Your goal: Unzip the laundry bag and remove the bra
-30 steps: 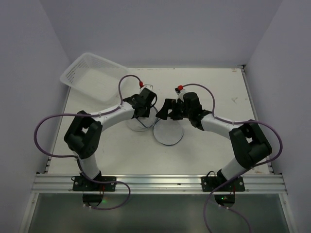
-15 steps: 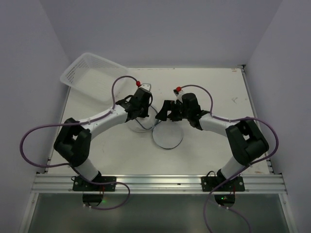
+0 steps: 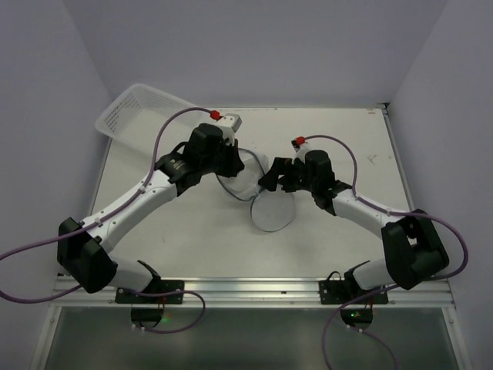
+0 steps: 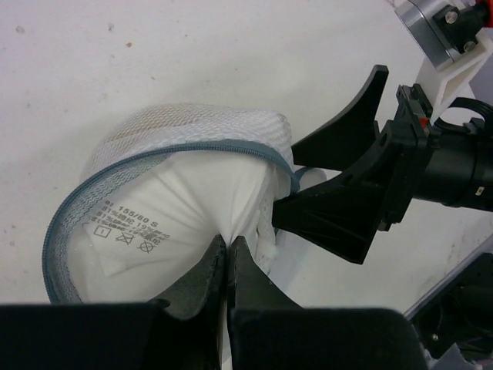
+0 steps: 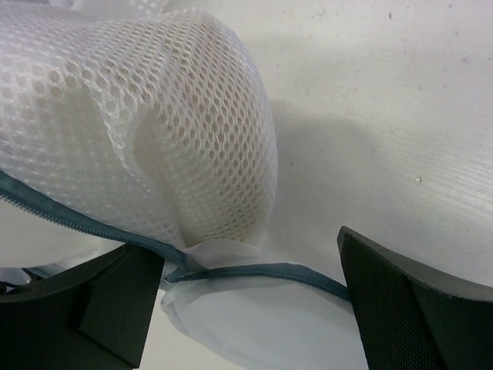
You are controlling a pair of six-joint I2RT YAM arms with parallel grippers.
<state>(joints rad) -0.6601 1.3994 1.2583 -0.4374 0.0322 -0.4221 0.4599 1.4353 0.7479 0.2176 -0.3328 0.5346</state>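
The left pincer [image 4: 229, 245] shows only its finger ends in the left wrist view; the frame's lower edge cuts off the rest. From above, both pincers are dark lumps over the bag [image 3: 269, 212], and their jaws cannot be read there. Close up, the left pincer's fingers are pressed together, nipping a fold of the white bra [image 4: 192, 193] just inside the bag's open mouth. The mesh hides how much of the bra lies inside, and its cups cannot be made out. A care label [image 4: 123, 231] on it reads "155/80 S".

The right pincer [image 5: 250, 245] is spread wide on the side of the bag opposite the left pincer. The bag's zipper rim [image 5: 254, 271] runs across the gap between its fingers. Whether either finger touches the rim I cannot tell, because one finger covers the strip where they meet.

The bag is unzipped. One half lies flat on the tabletop [image 3: 331, 139], on the side nearer the arm bases. The other half stands up as a dome under the left pincer, with the bra bulging from it. A basket [image 3: 142, 116] sits well apart from the bag, at the far left corner.
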